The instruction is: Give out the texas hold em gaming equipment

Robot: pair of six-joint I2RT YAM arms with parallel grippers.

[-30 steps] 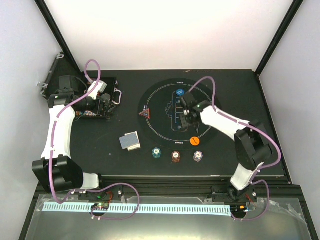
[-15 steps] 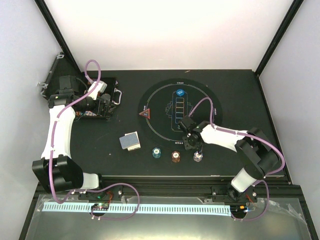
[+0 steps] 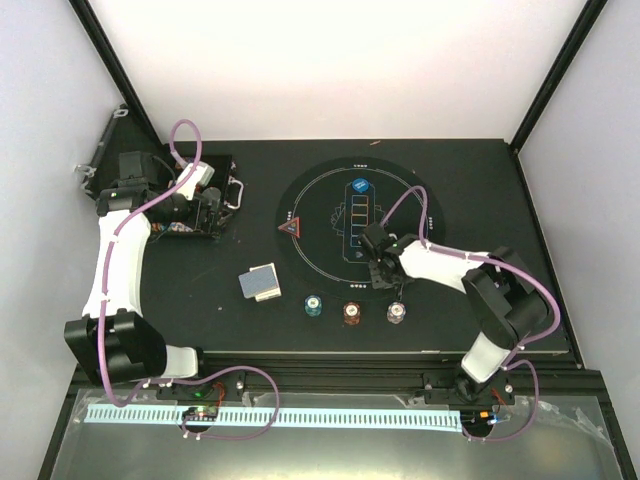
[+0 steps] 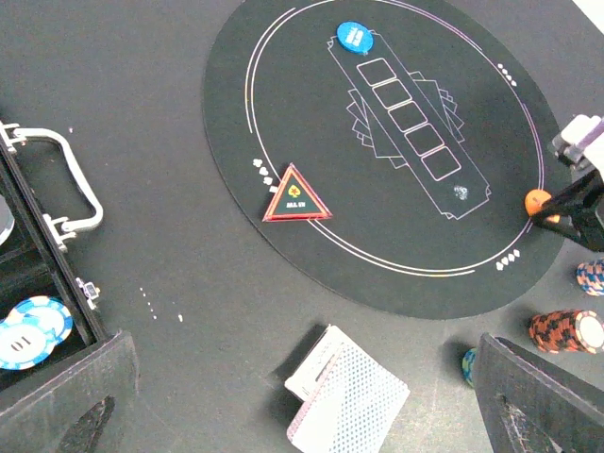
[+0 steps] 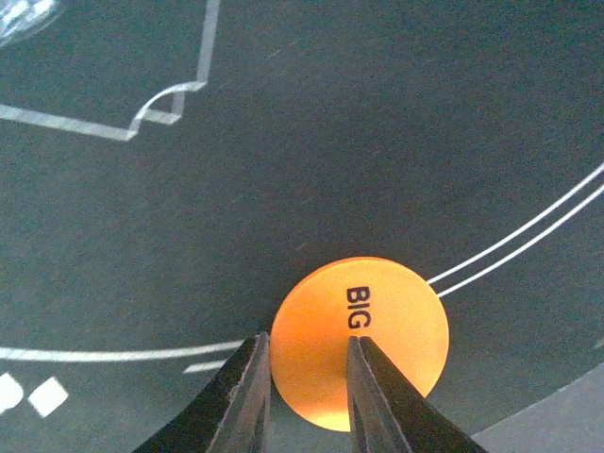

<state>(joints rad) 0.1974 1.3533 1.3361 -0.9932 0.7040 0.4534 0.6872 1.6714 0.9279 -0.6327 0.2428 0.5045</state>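
Right end effector [image 5: 307, 342] is down over the orange button [image 5: 394, 326]. Its jaws stand narrowly apart, closer than the button is wide, with orange showing in the gap. Whether they grasp the button or only rest on it cannot be told.

The button lies flat, "BIG" face up, on the mat [image 3: 325, 255] at its near-right rim. It sits across the printed double ring, close to the mat's edge.

Step in hand, as judged: siting the orange button at its mark on the ring. If it is already sited, the next move calls for a straight lift clear without dragging the disc. If it has to be taken up, the jaws need a wider span or a pinch at the rim, since a thin flat disc gives little hold.

Edges and room:
- White chips [image 3: 396, 313], red-brown chips [image 3: 351, 313] and teal chips [image 3: 313, 305] stand in a row on the tabletop [image 3: 480, 180], just beyond the mat's near rim. The white stack is nearest the right arm, so a low sweep toward the near edge risks toppling it.
- The mat's centre boxes are bare. The blue button [image 3: 360, 185] is at the far rim and the triangle [image 3: 291, 226] at the left rim, both well apart from the work.
- Cards [image 3: 260, 282] lie left of the mat.
- Left end effector [image 4: 304, 359] hangs by the case [image 4: 38, 274], spread wide and empty.
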